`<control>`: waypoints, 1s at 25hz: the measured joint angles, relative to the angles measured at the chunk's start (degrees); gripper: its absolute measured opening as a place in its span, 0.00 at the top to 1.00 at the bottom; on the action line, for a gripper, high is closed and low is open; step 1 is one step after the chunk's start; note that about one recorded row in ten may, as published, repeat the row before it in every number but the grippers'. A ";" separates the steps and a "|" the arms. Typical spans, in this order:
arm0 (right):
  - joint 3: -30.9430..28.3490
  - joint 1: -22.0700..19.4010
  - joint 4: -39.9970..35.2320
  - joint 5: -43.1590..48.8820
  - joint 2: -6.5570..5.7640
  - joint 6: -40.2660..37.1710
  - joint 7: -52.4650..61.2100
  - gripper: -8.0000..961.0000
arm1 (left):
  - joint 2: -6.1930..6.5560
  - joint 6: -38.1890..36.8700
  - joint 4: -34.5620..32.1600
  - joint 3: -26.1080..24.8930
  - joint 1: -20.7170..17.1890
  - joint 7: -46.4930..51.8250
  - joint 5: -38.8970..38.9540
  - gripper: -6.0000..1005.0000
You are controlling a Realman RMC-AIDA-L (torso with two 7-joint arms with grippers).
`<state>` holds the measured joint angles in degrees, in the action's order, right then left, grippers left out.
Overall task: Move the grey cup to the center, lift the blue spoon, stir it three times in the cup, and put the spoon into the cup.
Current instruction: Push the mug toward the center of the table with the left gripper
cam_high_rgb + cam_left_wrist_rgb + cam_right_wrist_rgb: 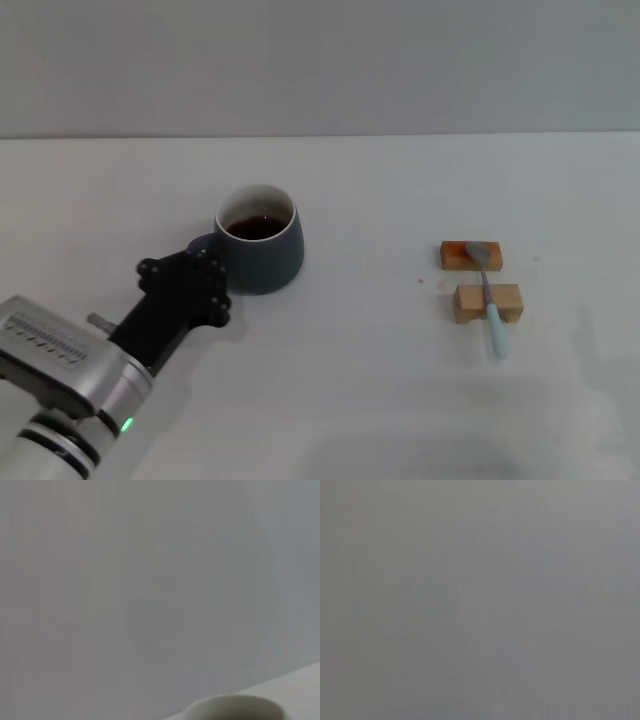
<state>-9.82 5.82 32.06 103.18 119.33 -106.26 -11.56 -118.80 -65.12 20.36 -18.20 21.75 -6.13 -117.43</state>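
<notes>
The grey cup (pixel 262 250) stands left of the table's middle, with dark brown liquid inside and its handle turned toward my left arm. Its white rim also shows in the left wrist view (pixel 235 707). My left gripper (pixel 212 275) is right against the cup's handle side; its black body hides most of the handle, and it does not grip the handle. The blue spoon (pixel 494 325) lies across two small wooden blocks on the right, metal bowl on the far block, pale blue handle pointing toward me. My right gripper is out of view.
The two wooden blocks, the far one (pixel 470 255) and the near one (pixel 487 303), sit on the white table (pixel 350 380). A plain grey wall stands behind the table. The right wrist view shows only flat grey.
</notes>
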 joint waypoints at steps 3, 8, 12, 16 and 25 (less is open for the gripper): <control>0.07 0.00 0.03 0.00 0.00 -0.01 0.00 0.25 | 0.14 -1.27 -0.19 -0.82 -0.79 -0.04 0.01 1.00; 0.07 -0.07 -0.08 0.00 -0.07 -0.08 0.18 0.25 | 0.40 -4.21 -0.29 -3.77 -2.53 -3.11 0.01 1.00; 0.26 -0.07 -0.06 0.00 -0.07 -0.09 0.20 0.25 | 0.42 -2.47 -1.41 -6.90 -2.12 -6.18 0.11 1.00; 0.47 -0.13 -0.03 0.00 -0.06 -0.09 0.21 0.25 | 0.36 0.89 -4.30 -9.80 -0.77 -5.88 0.10 1.00; 0.59 -0.06 0.09 0.00 -0.06 -0.09 0.23 0.25 | 0.19 5.45 -6.26 -10.09 1.38 -5.57 -0.21 1.00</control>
<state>-9.23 5.77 32.15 103.18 119.27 -106.35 -11.34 -118.61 -59.67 14.10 -28.29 23.13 -11.70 -117.64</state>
